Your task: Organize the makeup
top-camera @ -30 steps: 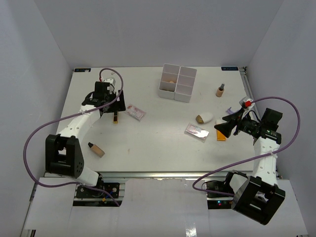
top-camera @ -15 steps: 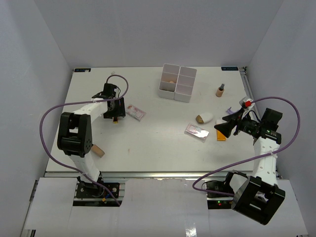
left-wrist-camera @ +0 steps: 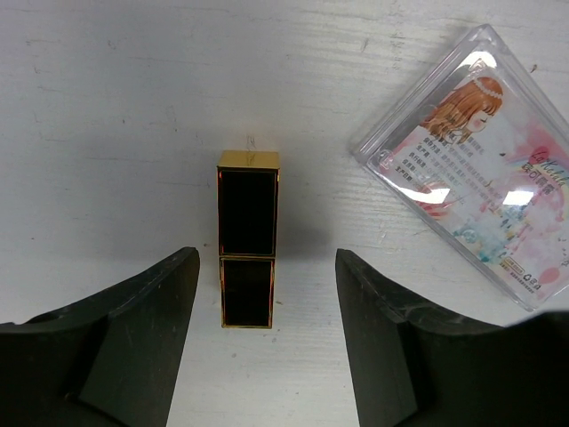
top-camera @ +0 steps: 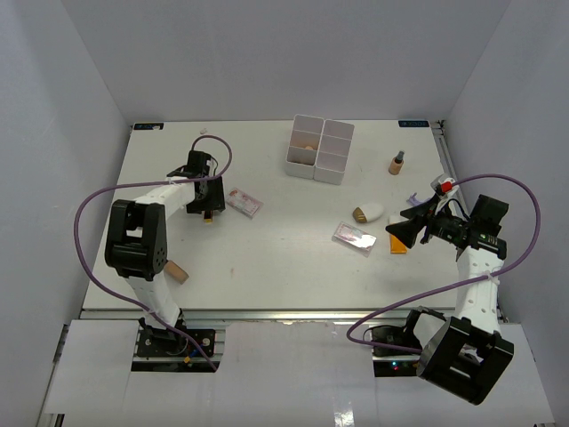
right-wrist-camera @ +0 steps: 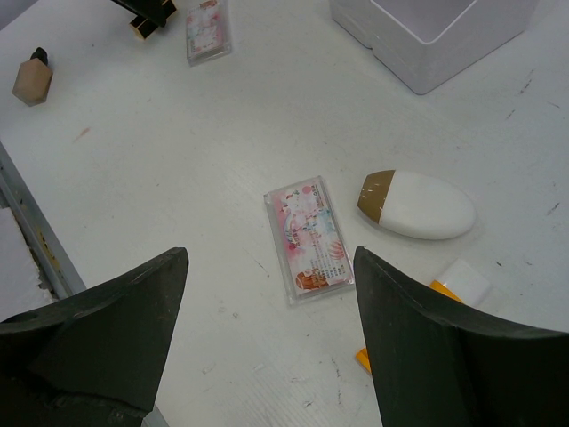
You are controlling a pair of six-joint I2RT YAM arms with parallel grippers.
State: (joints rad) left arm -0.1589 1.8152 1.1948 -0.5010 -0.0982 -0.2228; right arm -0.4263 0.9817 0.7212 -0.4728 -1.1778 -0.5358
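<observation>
My left gripper [top-camera: 205, 203] is open, low over the black-gold lipstick [left-wrist-camera: 248, 236], which lies flat on the table. Its near end sits between my fingers [left-wrist-camera: 133, 338] without touching them. A pink flat packet [left-wrist-camera: 471, 169] lies just right of it. My right gripper [right-wrist-camera: 271, 258] is open and empty, above the second pink packet [right-wrist-camera: 308, 238]. The white-gold piece [right-wrist-camera: 416, 205] and the orange tube [right-wrist-camera: 449, 289] lie beside that packet. A tan dark-capped bottle [top-camera: 396, 163] stands at the back right. A tan dark-capped bottle lies front left. The beige sponge [top-camera: 307, 147] sits in the box.
The white multi-compartment box [top-camera: 331, 151] stands at the back centre and also shows in the right wrist view [right-wrist-camera: 427, 36]. White walls close in the table on three sides. The left arm's purple cable loops over the table's left part.
The left arm has folded in and its gripper has come down around the lipstick, mostly in the first half second. The right arm has not moved.
</observation>
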